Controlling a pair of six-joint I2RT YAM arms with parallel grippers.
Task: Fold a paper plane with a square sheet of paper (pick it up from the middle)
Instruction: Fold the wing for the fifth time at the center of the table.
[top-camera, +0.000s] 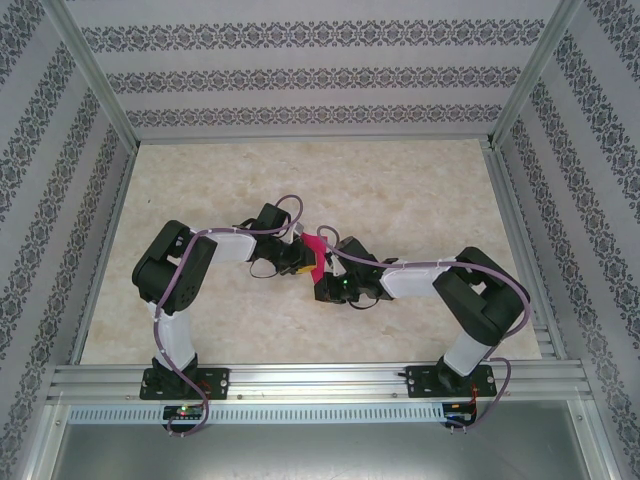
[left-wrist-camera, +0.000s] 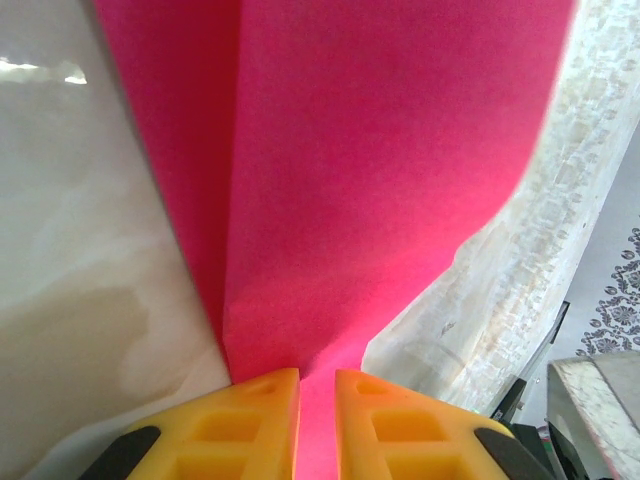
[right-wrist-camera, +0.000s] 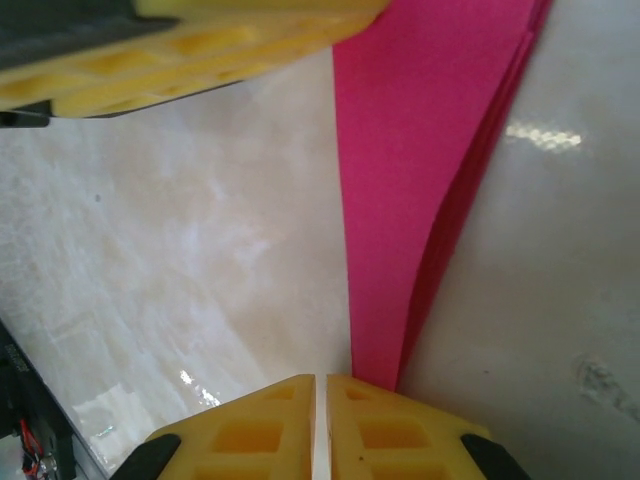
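Magenta square sheet of paper (top-camera: 315, 252), folded double, sits mid-frame, under the left end effector's part-open fingers; the right end effector (right-wrist-camera: 322, 385) is closed beside its edge. Likely mid-fold; next, press the crease.

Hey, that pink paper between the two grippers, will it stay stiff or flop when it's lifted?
Probably floppy: the pink paper curls at its free edge beyond the part-open left gripper. Its fold and stacked layers likely stiffen it lengthwise. It looks thin, so it could tear or slip if tugged hard.
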